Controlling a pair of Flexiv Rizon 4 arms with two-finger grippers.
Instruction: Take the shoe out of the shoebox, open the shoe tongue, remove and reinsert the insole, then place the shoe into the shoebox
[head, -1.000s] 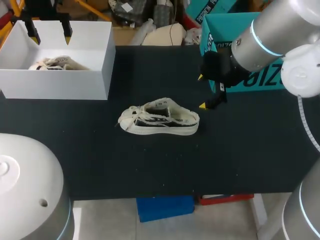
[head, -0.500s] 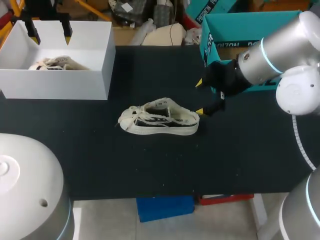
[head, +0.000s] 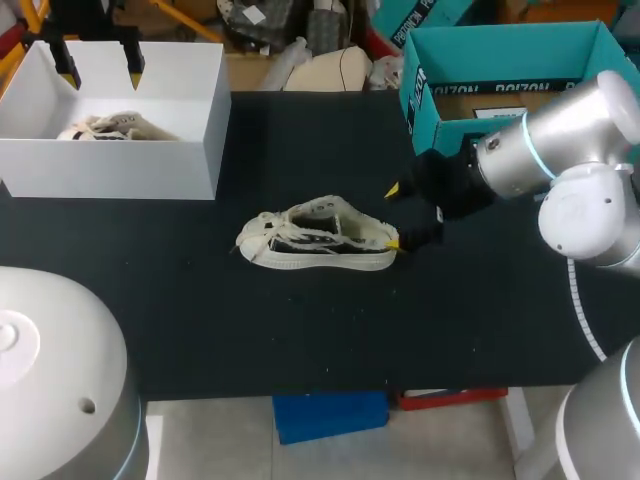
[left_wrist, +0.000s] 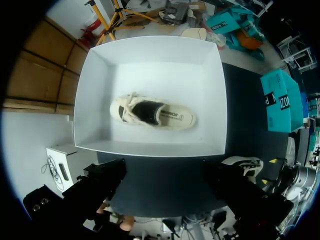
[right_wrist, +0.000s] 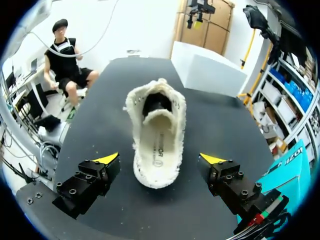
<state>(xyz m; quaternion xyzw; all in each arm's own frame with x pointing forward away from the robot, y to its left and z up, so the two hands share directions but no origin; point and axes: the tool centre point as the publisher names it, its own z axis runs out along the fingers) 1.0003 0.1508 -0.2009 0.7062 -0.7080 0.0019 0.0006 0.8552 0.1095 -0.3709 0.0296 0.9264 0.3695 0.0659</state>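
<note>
White shoebox (head: 110, 170) holds one shoe (head: 110, 127); left hand (head: 100, 72) and right hand (right_wrist: 160, 158) hang released.

shoe (head: 318, 238): cream, black sides | shoebox (head: 110, 170): white | table (head: 300, 330): black | right pincer (head: 392, 216): yellow tips

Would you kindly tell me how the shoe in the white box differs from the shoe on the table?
The boxed shoe lies inside the white box; the table shoe stands on the black table. The table shoe's heel sits between the right gripper's open fingers; the boxed shoe has none around it. Both are cream sneakers.
</note>
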